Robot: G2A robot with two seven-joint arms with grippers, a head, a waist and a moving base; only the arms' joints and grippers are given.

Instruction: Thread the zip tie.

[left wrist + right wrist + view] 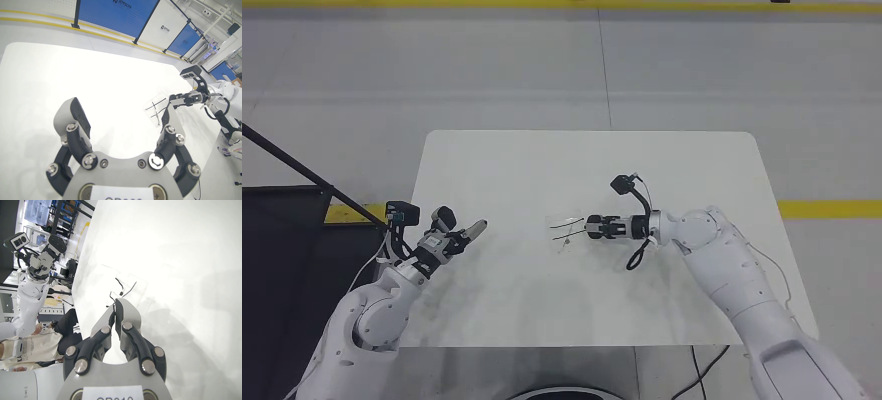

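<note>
Your right gripper (114, 306) has its jaws pinched on a thin black plastic zip tie (112, 297) over the clear plastic sheet (140, 289) mid white worktop (170, 247), so hold firm and bring the left gripper (122, 106), jaws spread and well apart, across to its free end.

Quick layout from my end. The zip ties (564, 226) lie on a clear sheet (149, 111) on the table (692, 170), just to the 9 o'clock side of its middle. The right gripper (588, 226) sits at the pile's 3 o'clock, right up against it, and its tips look pinched together on one zip tie (111, 296) at the near edge of the bunch. The left gripper (464, 226) is well apart from all that, out at 9 o'clock from the pile, over the table just inside its left edge, with nothing between its fingers.
</note>
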